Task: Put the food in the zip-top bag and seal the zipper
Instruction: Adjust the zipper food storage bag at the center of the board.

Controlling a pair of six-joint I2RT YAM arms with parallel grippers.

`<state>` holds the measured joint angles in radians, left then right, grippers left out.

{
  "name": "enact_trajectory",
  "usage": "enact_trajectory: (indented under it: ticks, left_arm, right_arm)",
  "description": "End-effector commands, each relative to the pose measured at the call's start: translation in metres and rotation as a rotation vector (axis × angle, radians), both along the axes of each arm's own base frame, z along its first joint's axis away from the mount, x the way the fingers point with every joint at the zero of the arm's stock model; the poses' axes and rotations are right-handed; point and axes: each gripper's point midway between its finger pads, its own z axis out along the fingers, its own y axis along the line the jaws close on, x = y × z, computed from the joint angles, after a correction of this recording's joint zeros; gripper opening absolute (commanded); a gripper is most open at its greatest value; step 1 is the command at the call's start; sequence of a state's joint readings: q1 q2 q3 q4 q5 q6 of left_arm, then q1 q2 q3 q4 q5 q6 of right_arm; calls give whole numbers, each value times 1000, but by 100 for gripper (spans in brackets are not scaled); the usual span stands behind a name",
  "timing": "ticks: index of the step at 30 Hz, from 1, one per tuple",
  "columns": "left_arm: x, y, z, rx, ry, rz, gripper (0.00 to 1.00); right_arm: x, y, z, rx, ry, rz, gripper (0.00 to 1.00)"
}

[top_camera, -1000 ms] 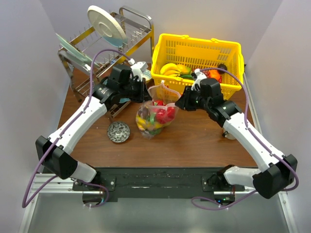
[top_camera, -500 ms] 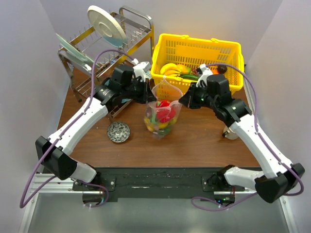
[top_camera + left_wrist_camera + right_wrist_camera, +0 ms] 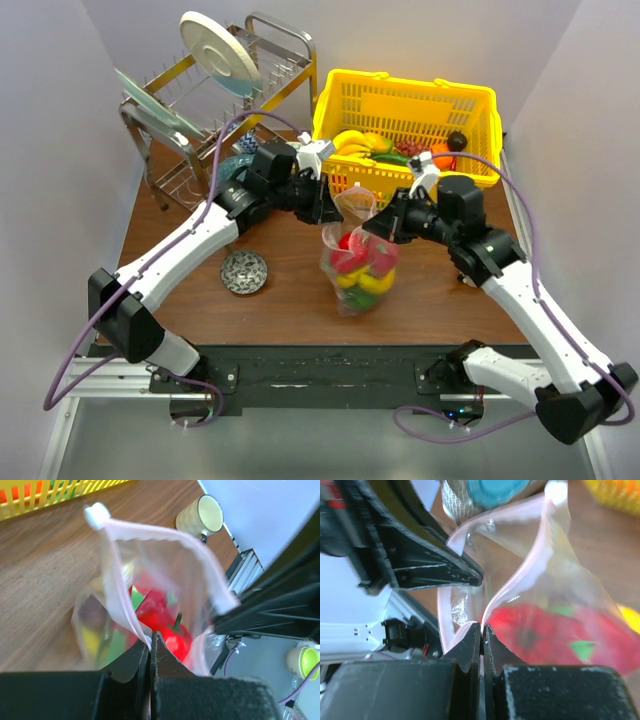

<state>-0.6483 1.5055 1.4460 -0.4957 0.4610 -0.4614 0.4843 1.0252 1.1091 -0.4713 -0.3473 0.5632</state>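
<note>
Top external view: zip-top bag point(image 3: 358, 265) hung above the middle of the table point(image 3: 300, 310), just in front of the yellow basket point(image 3: 400, 100). Whether its bottom touched the wood, could not tell. Food point(image 3: 362, 268) inside it: red, yellow and green pieces bunched low in the pouch.

Zipper point(image 3: 165, 532), a pink strip along the mouth, gaped in a wide loop; not sealed. White tab point(image 3: 96, 516) sat at one end of it.

Left gripper point(image 3: 328, 205) was clamped tight on the rim at one side of the mouth. Right gripper point(image 3: 378, 228) was pinched on the rim opposite. Both wrist views showed fingers fully together with the pink edge caught between them. Likely reason for the two-sided hold: the load hangs below and each end of the strip is in hand, ready to be drawn straight for sealing.

Further out: a banana point(image 3: 350, 140) and other pieces lay in the basket, so loading looked unfinished. Dish rack point(image 3: 215, 110) with a plate point(image 3: 220, 45) stood back left; small round patterned dish lay left of the bag, well apart; cream mug point(image 3: 202, 516) near the right edge.
</note>
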Motion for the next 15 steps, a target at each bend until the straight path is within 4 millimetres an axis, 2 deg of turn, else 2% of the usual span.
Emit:
enact_trajectory:
  ticks: [1, 4, 8, 10, 11, 15]
  left_arm:
    - [4, -7, 7, -71, -49, -35, 7]
    - [7, -5, 12, -82, -83, -24, 20]
    - [12, 2, 16, -86, -89, 1, 45]
    - [13, 6, 22, -108, -86, 17, 51]
    - [13, 6, 27, -133, -94, 9, 57]
    - [10, 4, 34, -180, -71, -10, 65]
  right_arm:
    - [1, 21, -4, 93, 26, 70, 0]
    - [0, 23, -8, 108, 32, 84, 0]
    - [-3, 22, -6, 102, 17, 93, 0]
    - [-7, 22, -2, 106, 2, 114, 0]
    - [-9, 23, -3, 100, -5, 127, 0]
    - [-11, 24, -5, 99, -15, 148, 3]
